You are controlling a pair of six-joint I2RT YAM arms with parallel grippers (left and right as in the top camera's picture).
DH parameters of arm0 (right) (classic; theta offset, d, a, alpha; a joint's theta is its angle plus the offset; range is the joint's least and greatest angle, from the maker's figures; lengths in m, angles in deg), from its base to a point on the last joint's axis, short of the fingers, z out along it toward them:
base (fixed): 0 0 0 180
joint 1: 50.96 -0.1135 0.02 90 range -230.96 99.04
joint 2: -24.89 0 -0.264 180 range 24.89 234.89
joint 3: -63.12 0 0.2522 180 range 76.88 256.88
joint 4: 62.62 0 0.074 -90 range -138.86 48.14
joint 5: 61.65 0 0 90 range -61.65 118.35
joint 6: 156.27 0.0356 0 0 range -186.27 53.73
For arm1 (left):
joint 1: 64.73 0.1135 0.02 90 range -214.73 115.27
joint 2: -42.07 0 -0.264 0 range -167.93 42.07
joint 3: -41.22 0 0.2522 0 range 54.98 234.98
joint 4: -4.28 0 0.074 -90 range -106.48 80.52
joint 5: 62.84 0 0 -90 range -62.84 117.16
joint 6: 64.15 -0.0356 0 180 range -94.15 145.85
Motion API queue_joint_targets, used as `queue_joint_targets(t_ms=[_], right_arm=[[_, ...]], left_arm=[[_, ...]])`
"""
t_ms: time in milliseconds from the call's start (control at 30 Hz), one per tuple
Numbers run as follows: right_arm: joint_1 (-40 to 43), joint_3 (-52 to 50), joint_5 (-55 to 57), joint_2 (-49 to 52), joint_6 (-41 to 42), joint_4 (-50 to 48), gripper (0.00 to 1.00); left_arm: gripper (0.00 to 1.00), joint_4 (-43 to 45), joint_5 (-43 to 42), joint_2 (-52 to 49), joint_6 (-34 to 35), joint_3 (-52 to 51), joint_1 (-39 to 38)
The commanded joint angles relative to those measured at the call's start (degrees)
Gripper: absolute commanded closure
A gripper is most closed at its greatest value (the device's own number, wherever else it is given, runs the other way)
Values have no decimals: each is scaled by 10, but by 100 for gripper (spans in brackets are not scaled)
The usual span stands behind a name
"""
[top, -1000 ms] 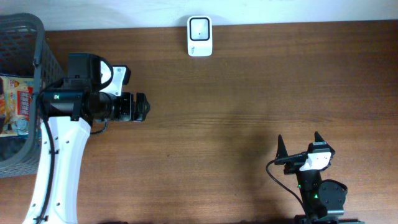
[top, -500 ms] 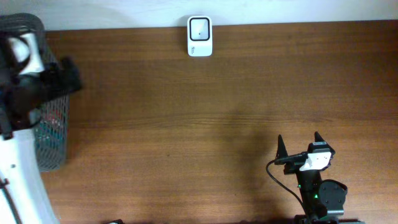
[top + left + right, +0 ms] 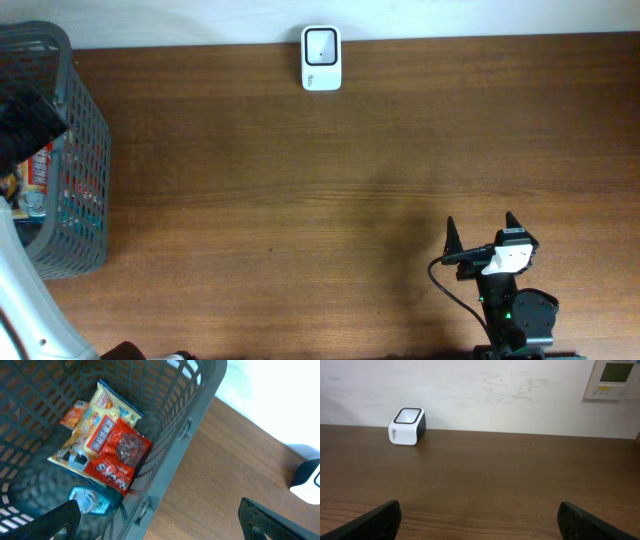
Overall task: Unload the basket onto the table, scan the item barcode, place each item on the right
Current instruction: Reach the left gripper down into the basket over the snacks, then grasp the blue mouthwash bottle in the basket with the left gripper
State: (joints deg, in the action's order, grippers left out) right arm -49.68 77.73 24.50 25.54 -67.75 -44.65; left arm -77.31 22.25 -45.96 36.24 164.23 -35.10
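Left wrist view showed the left gripper (image 3: 157, 512) spread wide above the basket (image 3: 200, 405), seemingly to grab the snack packet (image 3: 120, 455) beneath.

The left claw (image 3: 157, 515) has swung leftward and now hangs over the basket (image 3: 88, 150).

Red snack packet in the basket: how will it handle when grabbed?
Red packet looks like glossy film: probably floppy, somewhat slippery. Flat and thin, so likely light. It overlaps the yellow packet, which may shift with it.
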Motion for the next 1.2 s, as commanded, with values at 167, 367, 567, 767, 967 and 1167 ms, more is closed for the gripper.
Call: queue_joint_targets(t_ms=[167, 367, 567, 767, 967, 1167], right_arm=[[-5, -5, 7, -3, 4, 0, 2], [-5, -5, 7, -3, 4, 0, 2], [-5, -5, 7, -3, 4, 0, 2], [-5, -5, 7, -3, 4, 0, 1], [-5, -5, 7, -3, 4, 0, 2], [-5, -5, 7, -3, 4, 0, 2]], left_arm=[[1, 18, 62, -30, 97, 4, 40], [1, -7, 57, -50, 133, 3, 54], [1, -15, 58, -50, 146, 3, 54], [1, -19, 58, -50, 174, 3, 54], [1, -30, 58, -50, 174, 3, 54], [1, -50, 32, -50, 174, 3, 54]])
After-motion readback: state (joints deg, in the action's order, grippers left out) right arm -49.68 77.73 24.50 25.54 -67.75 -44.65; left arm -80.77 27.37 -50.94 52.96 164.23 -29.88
